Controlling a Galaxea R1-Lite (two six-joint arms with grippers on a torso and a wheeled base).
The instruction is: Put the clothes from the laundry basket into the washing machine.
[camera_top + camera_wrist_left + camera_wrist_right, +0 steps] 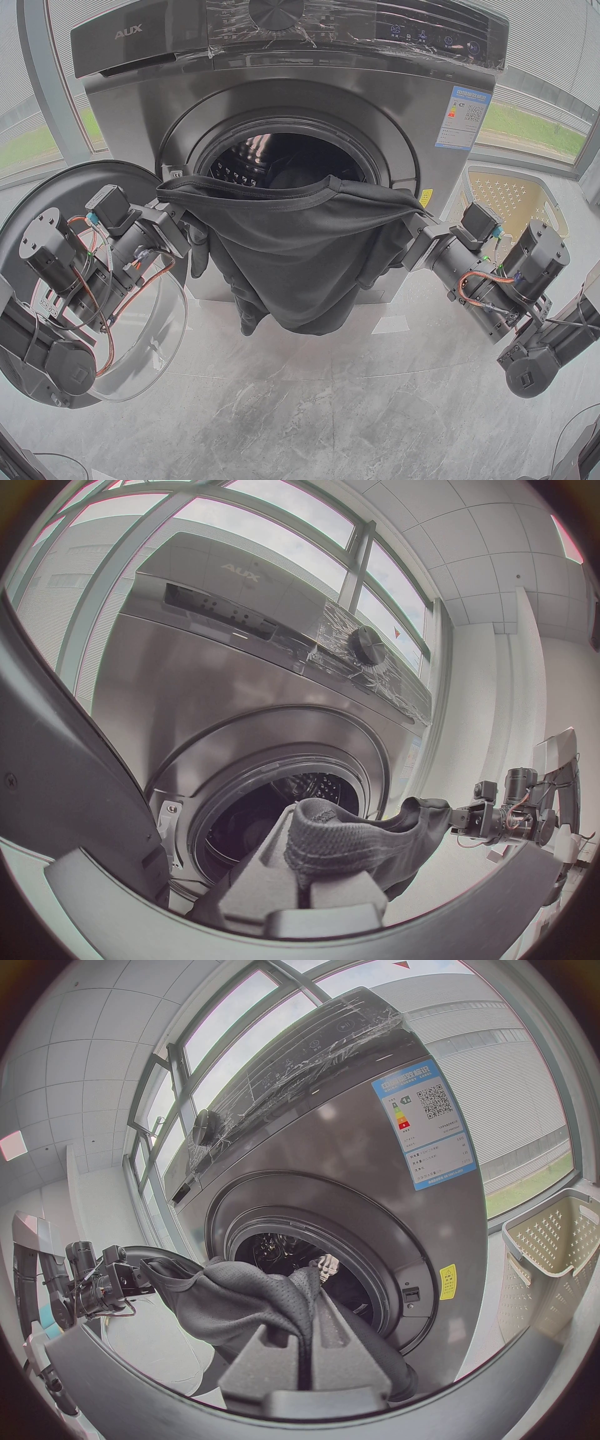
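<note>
A tall window (pixel 550 75) is taken as the reference. Through it a strip of grass (pixel 531 128) and a ribbed grey facade (pixel 512 1110) are seen. Below the window a grey marbled floor (pixel 312 406) is laid, and a pale rectangular patch (pixel 389 325) is seen on it. Above the window a white tiled ceiling (pixel 500 536) is found, and beside the window a white wall (pixel 475 717).

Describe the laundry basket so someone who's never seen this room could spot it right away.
Find the big grey front-loading washing machine by the windows. On the floor, right of it as the robot faces it, stands the laundry basket. It is pale beige plastic punched with small star-like holes, unlike the dark machine and black garment.
</note>
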